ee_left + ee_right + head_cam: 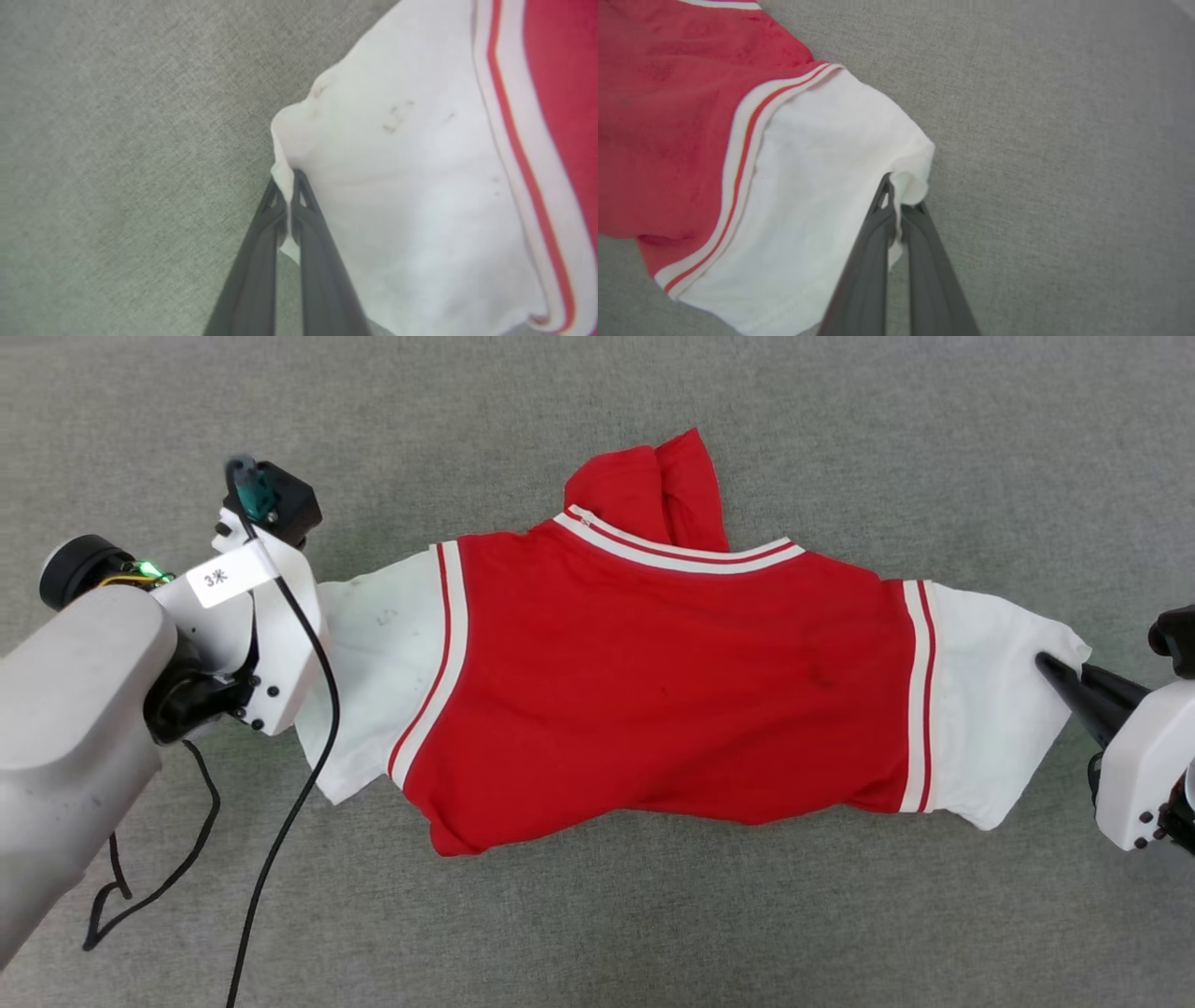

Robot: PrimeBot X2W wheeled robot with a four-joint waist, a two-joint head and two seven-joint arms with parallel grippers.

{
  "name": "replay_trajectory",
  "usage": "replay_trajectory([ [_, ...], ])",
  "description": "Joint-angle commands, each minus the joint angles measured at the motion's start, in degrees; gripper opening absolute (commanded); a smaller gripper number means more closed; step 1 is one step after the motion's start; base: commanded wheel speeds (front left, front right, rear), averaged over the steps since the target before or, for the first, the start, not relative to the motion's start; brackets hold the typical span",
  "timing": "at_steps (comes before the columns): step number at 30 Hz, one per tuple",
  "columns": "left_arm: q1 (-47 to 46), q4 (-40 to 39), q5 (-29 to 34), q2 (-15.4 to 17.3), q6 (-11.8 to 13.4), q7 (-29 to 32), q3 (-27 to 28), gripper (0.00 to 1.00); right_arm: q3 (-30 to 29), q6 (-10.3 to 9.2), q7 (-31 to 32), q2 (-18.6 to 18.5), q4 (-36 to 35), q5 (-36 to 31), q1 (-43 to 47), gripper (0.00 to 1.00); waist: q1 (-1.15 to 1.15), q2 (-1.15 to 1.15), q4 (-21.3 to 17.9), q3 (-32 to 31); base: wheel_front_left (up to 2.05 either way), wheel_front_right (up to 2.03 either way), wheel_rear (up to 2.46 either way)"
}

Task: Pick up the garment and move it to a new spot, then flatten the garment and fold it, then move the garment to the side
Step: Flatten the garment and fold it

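My left gripper (290, 179) pinches the edge of one white sleeve (397, 186) at 9 o'clock, and my right gripper (899, 191) pinches the other at 3 o'clock. The garment (653, 691) stretches between them over the grey carpet (597, 933), mid-view from the head. I judge this the flattening step, since a red flap (653, 485) bunches at 12 o'clock. Folding and moving aside are left. The garment lies on the carpet.

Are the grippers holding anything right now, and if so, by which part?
Both hold the red jersey shirt with white sleeves: the left gripper pinches one sleeve's edge, the right gripper the other sleeve's edge.
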Motion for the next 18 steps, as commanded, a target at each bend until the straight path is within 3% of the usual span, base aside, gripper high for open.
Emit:
replay_trajectory([
  [1,0.84,-0.73,0.72,-0.34,0.0,-2.73,-0.67,0.0,0.1,-0.08,-0.57,-0.41,0.31,0.14,-0.42,0.0,0.0,0.0,0.79,-1.61,0.0,0.0,0.0],
  [7,-0.98,-4.62,4.97,1.31,0.06,-15.82,-0.4,0.0,-0.78,-0.08,-2.32,-1.47,0.3,0.88,0.35,0.0,0.0,0.0,2.55,-6.41,0.0,0.0,0.0],
  [11,-1.37,-7.14,6.63,2.12,0.52,-20.44,0.44,0.0,-1.78,-0.08,-3.14,-2.36,-0.68,1.54,0.49,0.0,0.0,0.0,3.45,-8.79,0.0,0.0,0.0],
  [18,-2.79,-15.97,9.88,4.4,4.53,-26.4,3.07,0.0,-5.23,-0.08,-4.93,-4.52,-4.44,0.93,-1.15,0.0,0.0,0.0,4.9,-12.66,0.0,0.0,0.0],
])
